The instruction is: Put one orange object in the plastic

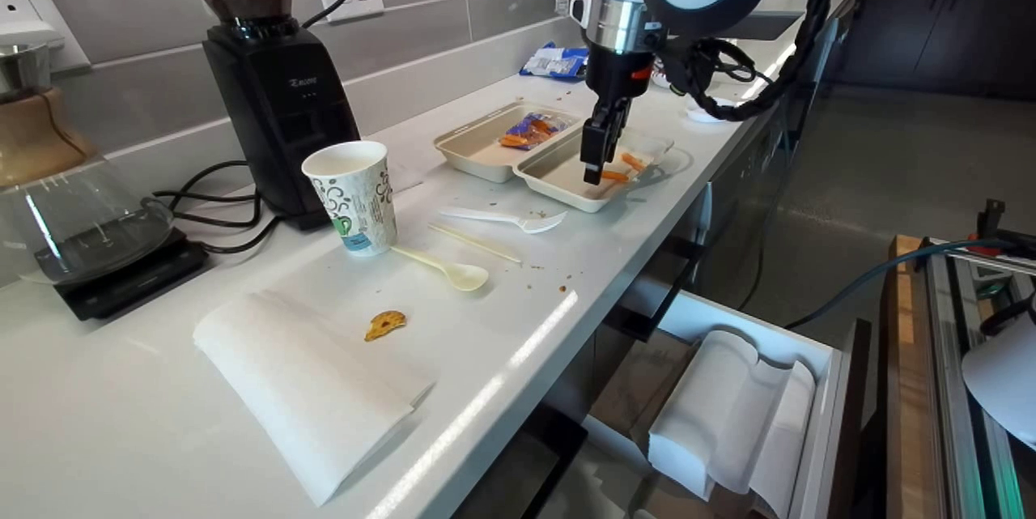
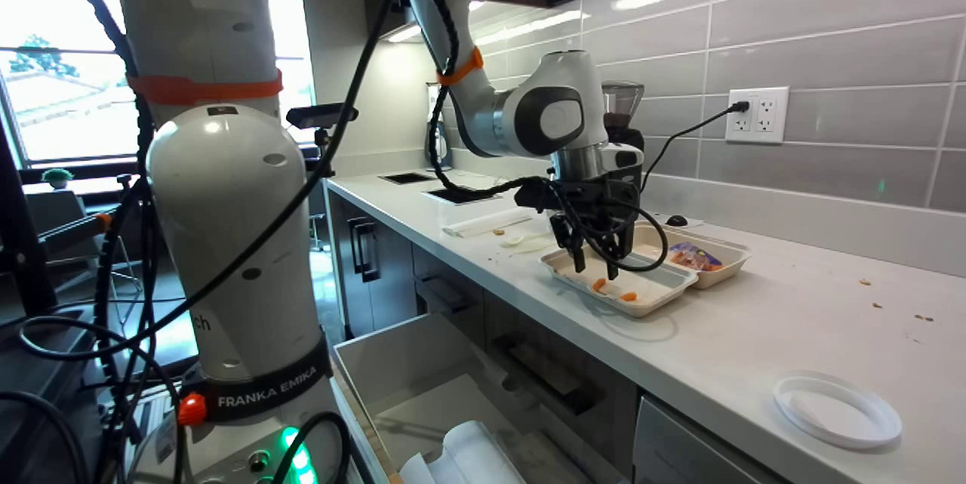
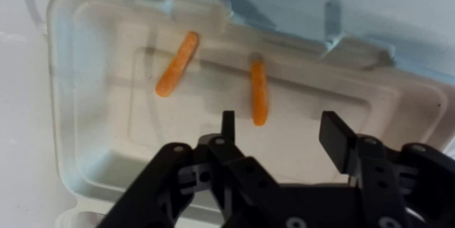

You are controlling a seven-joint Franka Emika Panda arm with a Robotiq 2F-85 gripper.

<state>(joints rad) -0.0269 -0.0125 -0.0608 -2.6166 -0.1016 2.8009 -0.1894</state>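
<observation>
Two finger-sized orange objects (image 3: 177, 63) (image 3: 260, 93) lie apart in a shallow pale tray (image 3: 53, 89). They also show in both exterior views (image 1: 633, 162) (image 2: 628, 297). A like-sized tray with a tan inside (image 1: 465, 160) is joined beside it and holds a blue bag (image 1: 541, 129) with orange contents. I cannot tell surely which tray is the plastic. My gripper (image 3: 278, 121) is open and empty, pointing down over the tray with the orange objects. In the wrist view the right-hand orange piece's near end lies close to the gap between the fingertips, nearer the left finger.
A fork (image 1: 532, 222), a stick (image 1: 476, 243), a spoon (image 1: 463, 275), a paper cup (image 1: 356, 199) and an orange-brown scrap (image 1: 385, 325) lie or stand on the counter. A coffee grinder (image 1: 279, 106) stands by the wall. A drawer (image 1: 817, 349) is open below. A white lid (image 2: 879, 423) lies nearby.
</observation>
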